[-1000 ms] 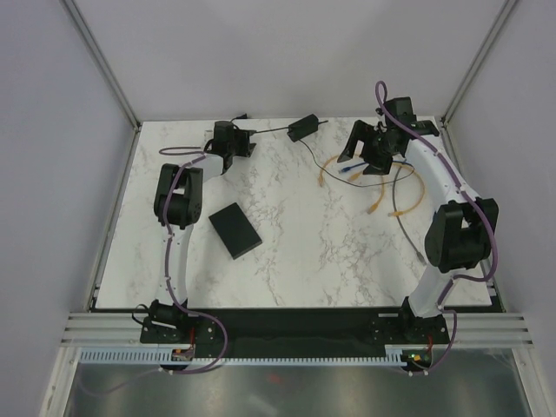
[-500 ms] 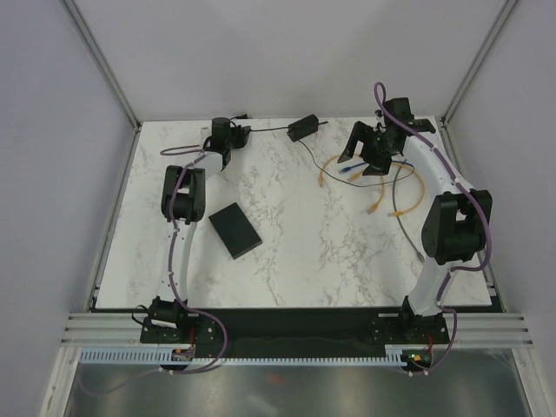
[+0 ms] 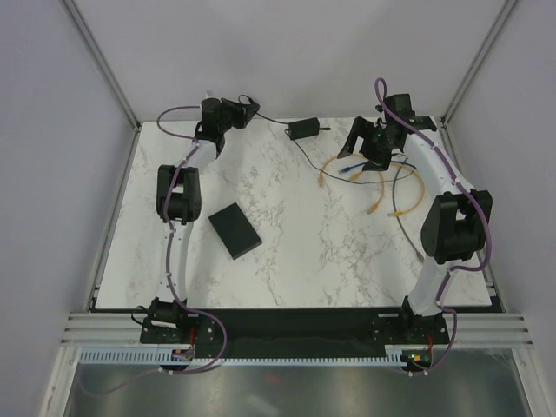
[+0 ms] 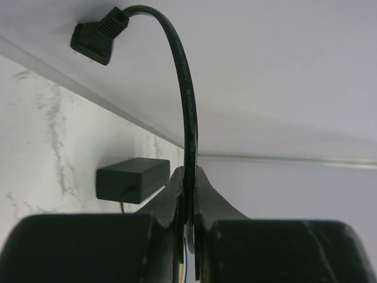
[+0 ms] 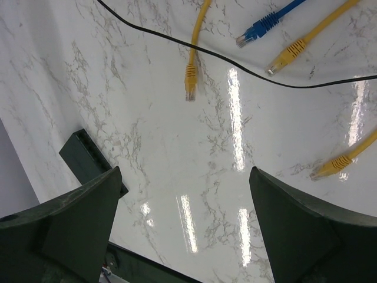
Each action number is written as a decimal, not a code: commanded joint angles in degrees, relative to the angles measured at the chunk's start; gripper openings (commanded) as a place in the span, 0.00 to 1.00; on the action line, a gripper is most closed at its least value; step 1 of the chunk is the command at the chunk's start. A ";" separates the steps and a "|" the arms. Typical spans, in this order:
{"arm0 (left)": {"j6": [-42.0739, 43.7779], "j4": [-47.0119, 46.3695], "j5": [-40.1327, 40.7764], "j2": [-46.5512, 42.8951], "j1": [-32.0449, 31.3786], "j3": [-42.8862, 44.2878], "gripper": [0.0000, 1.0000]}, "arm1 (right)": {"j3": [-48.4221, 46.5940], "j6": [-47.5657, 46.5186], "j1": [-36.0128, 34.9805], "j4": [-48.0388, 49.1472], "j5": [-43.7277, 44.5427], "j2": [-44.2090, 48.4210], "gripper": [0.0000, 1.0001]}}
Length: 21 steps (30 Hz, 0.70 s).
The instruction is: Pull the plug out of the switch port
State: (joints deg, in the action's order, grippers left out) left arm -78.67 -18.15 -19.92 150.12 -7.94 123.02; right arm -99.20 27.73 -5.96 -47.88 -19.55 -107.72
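Left wrist view: the left fingers (image 4: 168, 206) clamp the black cord (image 4: 187, 100), likely to carry its plug (image 4: 97, 38), hanging free at upper left, away. Top view: the switch box (image 3: 234, 230) lies left of centre on the counter (image 3: 295, 252), no cord visibly attached; the right fingers (image 5: 76, 218) stand wide apart, idle.

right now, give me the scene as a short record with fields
left gripper: shut on the black cord, raised by the back wall
plug: at the cord's end, in the air, in no socket
black box: flat on the table, apart from both arms, no cable in it
adapter block: on the table near the back edge
right gripper: open, holding nothing
under right gripper: yellow cable, blue cable, loose
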 commanded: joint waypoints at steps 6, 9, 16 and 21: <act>12.66 2.59 -17.86 -15.46 -4.87 -6.80 0.02 | 1.29 -1.18 0.77 0.33 1.88 5.24 0.98; 17.84 6.10 -20.24 -19.86 -8.47 -11.29 0.02 | 1.64 0.13 1.38 0.15 2.85 6.03 0.98; 20.75 8.39 -21.47 -24.18 -13.94 -17.99 0.02 | 1.46 1.37 2.79 -0.99 4.17 8.05 0.98; 27.25 16.11 -20.25 -26.81 -13.94 -20.01 0.02 | 4.36 -0.39 2.88 -2.39 2.24 7.36 0.98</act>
State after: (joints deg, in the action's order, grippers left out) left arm -58.50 -7.84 -39.59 128.66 -23.90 104.09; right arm -96.82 28.64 -2.98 -48.69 -16.49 -101.38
